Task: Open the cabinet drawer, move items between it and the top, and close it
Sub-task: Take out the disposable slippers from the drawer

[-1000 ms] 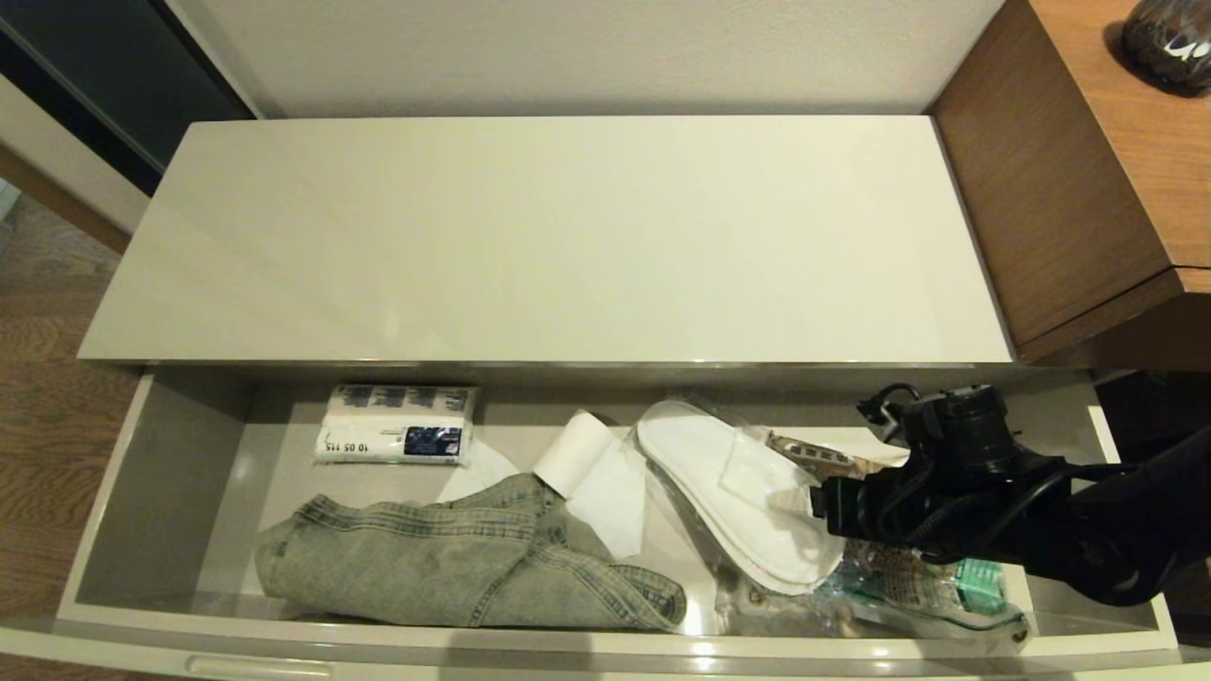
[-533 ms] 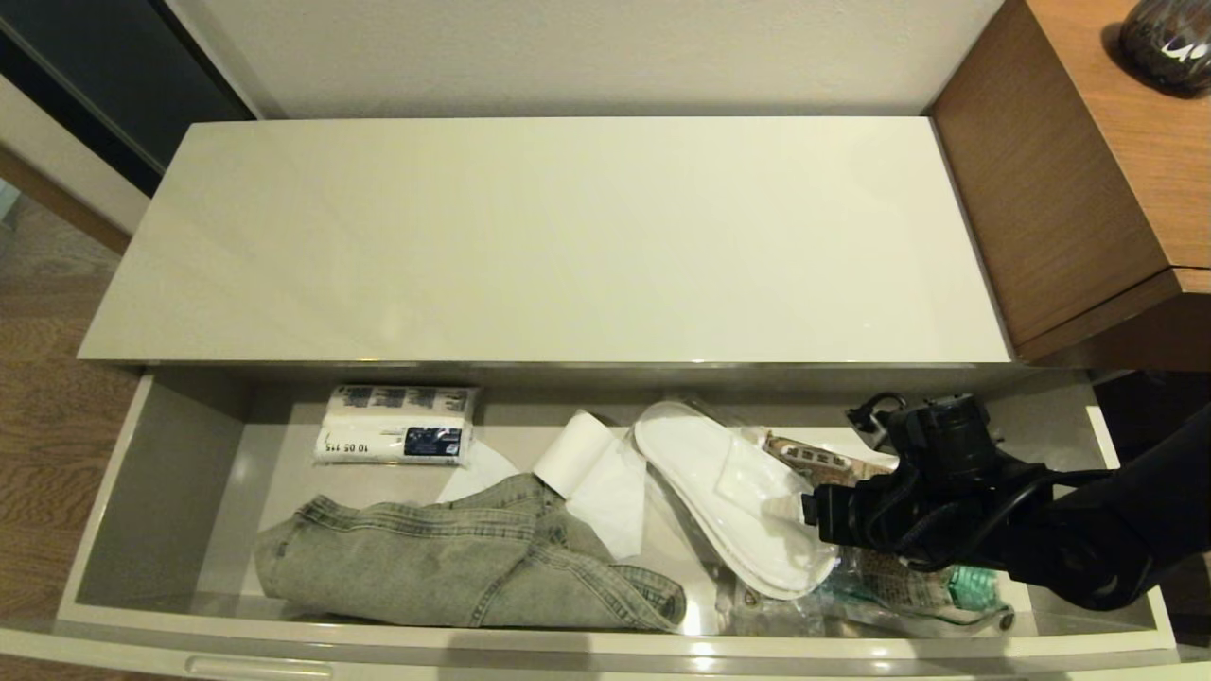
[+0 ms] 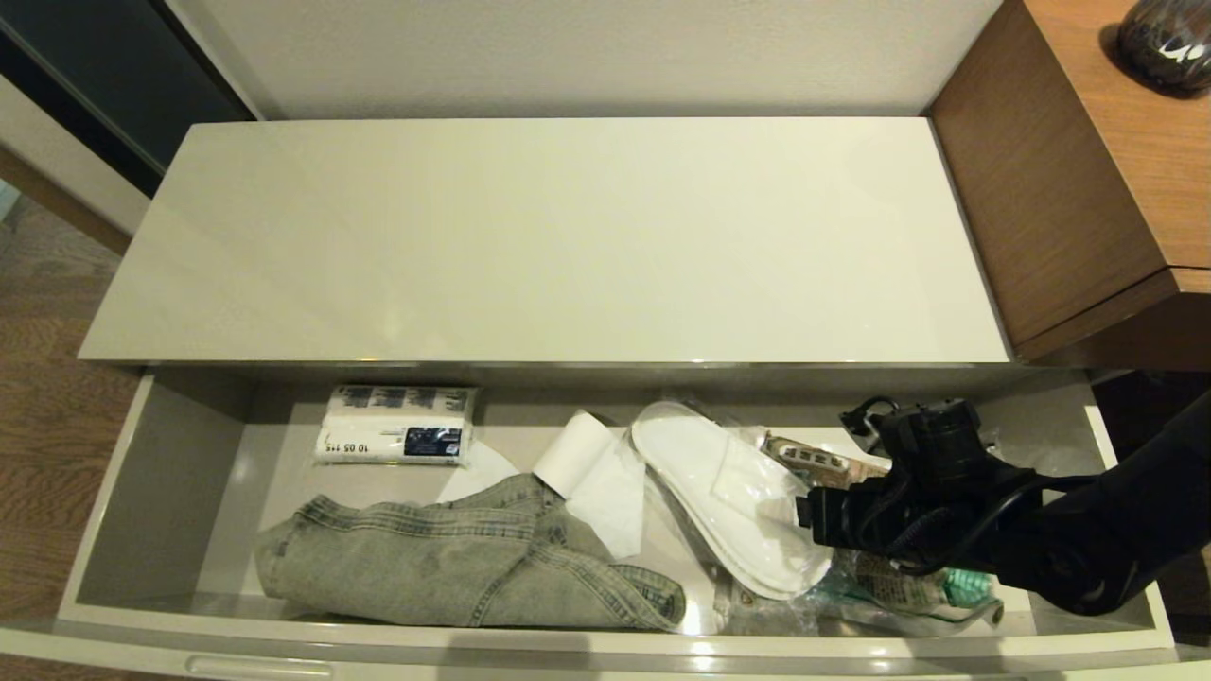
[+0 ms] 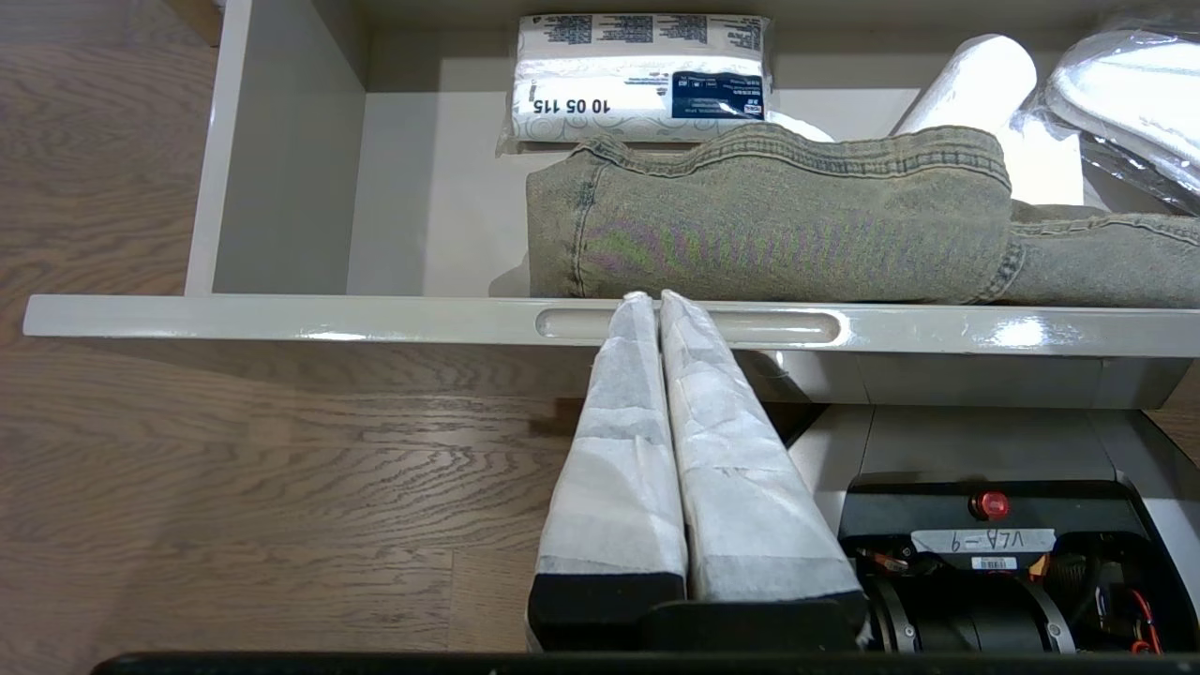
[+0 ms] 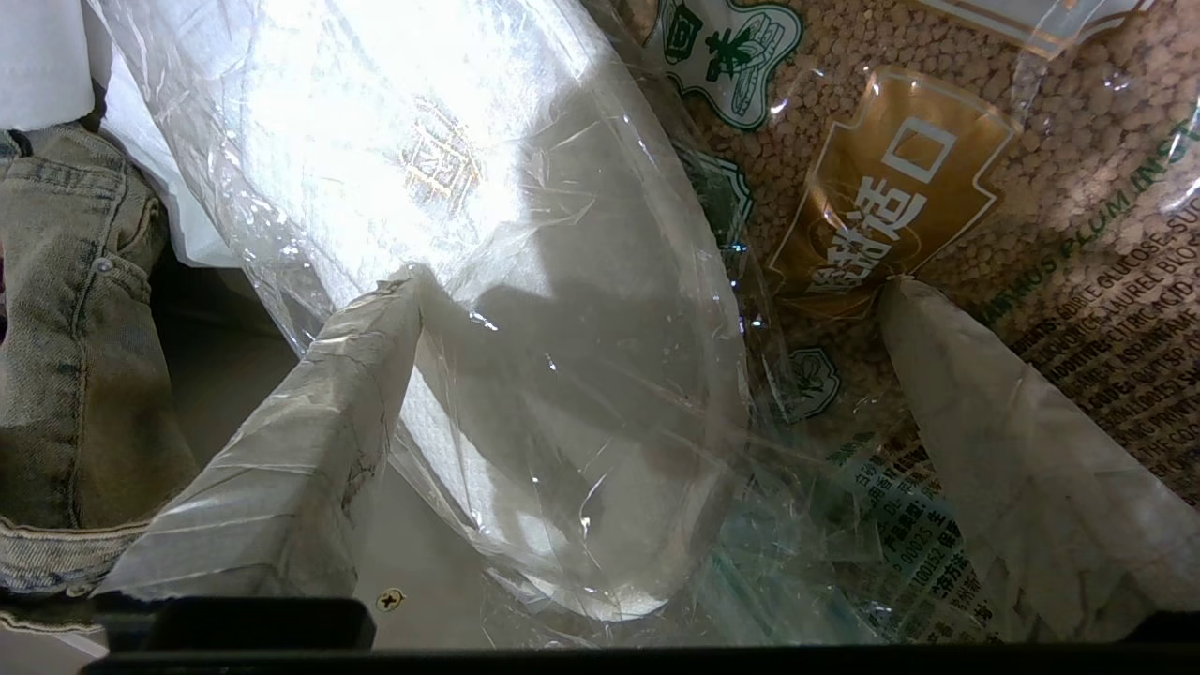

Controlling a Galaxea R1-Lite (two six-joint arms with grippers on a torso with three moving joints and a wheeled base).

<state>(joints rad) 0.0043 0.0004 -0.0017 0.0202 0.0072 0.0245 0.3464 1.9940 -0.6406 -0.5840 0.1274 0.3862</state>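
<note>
1. Wood-plank floor runs down the left edge of the head view; the top, glossy cream-white, fills the middle of that frame, with a brown unit at upper right.
2. Below the top, the drawer stands pulled out across the lower half of the frame.
3. Inside it, from left to right: a tissue pack at the back, jeans bunched along the front, a paper roll just behind the jeans, wrapped slippers at centre right, and a printed packet at lower right.
4. The slippers lie partly on the packet; a loose sheet from the roll runs under the jeans' edge.
5. The right gripper is down in the drawer at lower right of the head view, fingers spread wide and holding nothing; one finger lies over the slippers' wrap, the other over the packet. Whether they touch the plastic cannot be told.
6. The right arm hides much of the packet and the slippers' near end in the head view.
7. The left gripper appears only in its wrist view, fingers pressed together and empty, tips before a recessed handle on the drawer front.
8. A dark object on the brown unit is cut off at the upper right corner.
</note>
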